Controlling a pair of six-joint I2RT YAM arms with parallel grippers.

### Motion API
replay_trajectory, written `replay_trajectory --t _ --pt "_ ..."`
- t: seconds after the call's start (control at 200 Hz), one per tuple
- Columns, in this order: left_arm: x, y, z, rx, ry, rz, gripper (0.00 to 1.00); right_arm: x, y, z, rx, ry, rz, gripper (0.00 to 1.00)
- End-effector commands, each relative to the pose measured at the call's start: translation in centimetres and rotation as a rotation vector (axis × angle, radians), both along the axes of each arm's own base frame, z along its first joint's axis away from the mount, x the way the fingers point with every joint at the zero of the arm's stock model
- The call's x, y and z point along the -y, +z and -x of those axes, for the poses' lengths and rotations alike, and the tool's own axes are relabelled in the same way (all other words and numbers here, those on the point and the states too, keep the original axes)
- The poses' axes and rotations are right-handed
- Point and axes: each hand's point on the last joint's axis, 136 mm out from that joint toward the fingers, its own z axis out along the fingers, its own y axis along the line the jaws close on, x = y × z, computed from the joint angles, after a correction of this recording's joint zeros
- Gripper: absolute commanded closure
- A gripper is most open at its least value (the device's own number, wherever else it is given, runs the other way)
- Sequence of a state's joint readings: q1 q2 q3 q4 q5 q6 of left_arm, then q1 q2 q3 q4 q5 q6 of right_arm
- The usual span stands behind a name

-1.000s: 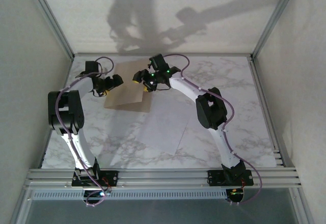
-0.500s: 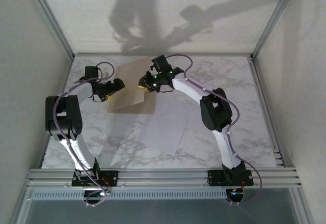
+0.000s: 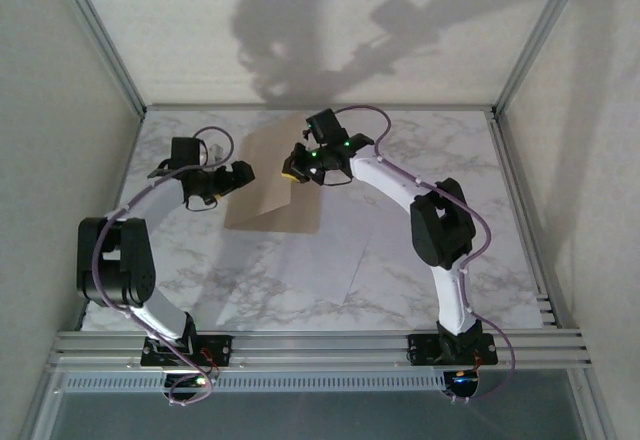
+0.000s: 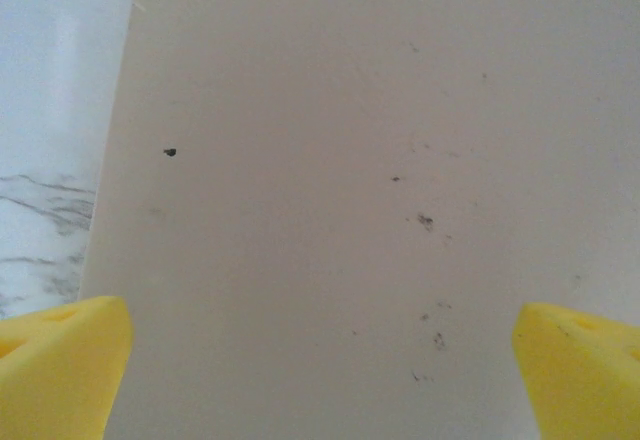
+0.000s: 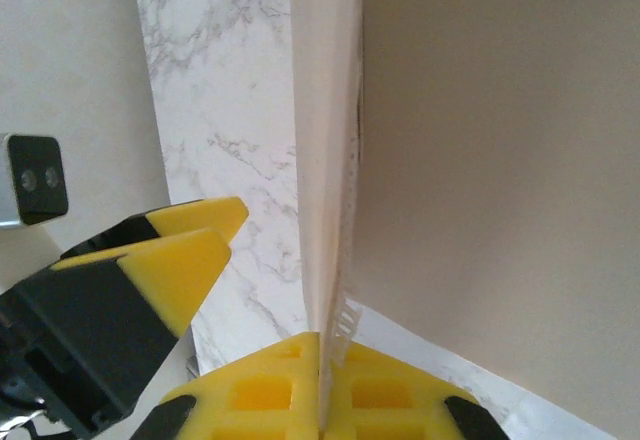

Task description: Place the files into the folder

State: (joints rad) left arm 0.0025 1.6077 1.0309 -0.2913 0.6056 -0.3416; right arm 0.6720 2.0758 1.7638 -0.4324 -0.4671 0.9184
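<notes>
The right jaws are pressed together on the thin edge of the folder (image 5: 470, 160), at the bottom centre of the right wrist view. The left jaws stand wide apart, their yellow fingertips (image 4: 60, 355) in the two lower corners of the left wrist view, and they grip nothing.

I judge the task to be at its beginning. In the top view the files (image 3: 320, 260) lie flat on the worktop (image 3: 500, 260) in the lower centre of the frame, outside the folder, so no sheet is put in yet. Beyond them, in the centre, the folder cover is raised on its right side. It seems the folder must be opened fully before the sheets can go in.

The top view gives the place of the files beside the folder. The right wrist view gives the grip itself: the cover edge runs up from between the yellow pads, and the open left jaws are at the lower left. The left wrist view shows the tan board close up, with small dark specks and marble along the left edge.
</notes>
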Motion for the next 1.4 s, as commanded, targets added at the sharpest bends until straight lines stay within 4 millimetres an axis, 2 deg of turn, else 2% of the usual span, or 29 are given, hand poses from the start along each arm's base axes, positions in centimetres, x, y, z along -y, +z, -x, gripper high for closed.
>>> replay_trajectory --t 0.0,0.245,0.536,0.666,0.726,0.771,0.966,1.102,1.277,1.397 --pt "0.9 1.0 1.3 0.014 -0.010 -0.042 0.03 1.7 1.7 1.3 0.041 0.004 0.040 1.00" --pt "4.0 5.0 3.5 0.171 0.003 -0.102 0.01 4.5 2.8 3.9 0.057 0.009 0.089 1.00" --pt "9.5 8.6 7.6 0.409 -0.083 -0.175 0.01 7.1 3.7 6.4 0.031 -0.001 0.077 0.99" --pt "11.9 10.1 9.4 0.488 -0.142 -0.172 0.01 7.3 4.7 6.8 0.029 0.002 0.046 0.80" --pt "13.1 11.0 10.2 0.532 -0.176 -0.171 0.00 7.1 5.4 6.7 0.027 0.005 0.020 0.66" --pt "13.9 11.5 10.9 0.560 -0.205 -0.182 0.01 6.8 5.9 6.6 0.027 0.004 0.003 0.59" --pt "16.2 12.2 12.6 0.634 -0.281 -0.260 0.01 5.3 7.9 5.8 0.017 0.010 -0.071 0.48" --pt "16.6 11.7 12.5 0.640 -0.261 -0.351 0.01 4.3 8.6 5.2 -0.004 0.006 -0.114 0.44" --pt "15.8 11.2 11.6 0.653 -0.169 -0.464 0.01 3.3 9.3 4.9 -0.028 0.003 -0.161 0.39" --pt "14.7 11.1 10.9 0.652 -0.110 -0.541 0.11 2.8 9.4 4.9 -0.037 0.005 -0.165 0.38"
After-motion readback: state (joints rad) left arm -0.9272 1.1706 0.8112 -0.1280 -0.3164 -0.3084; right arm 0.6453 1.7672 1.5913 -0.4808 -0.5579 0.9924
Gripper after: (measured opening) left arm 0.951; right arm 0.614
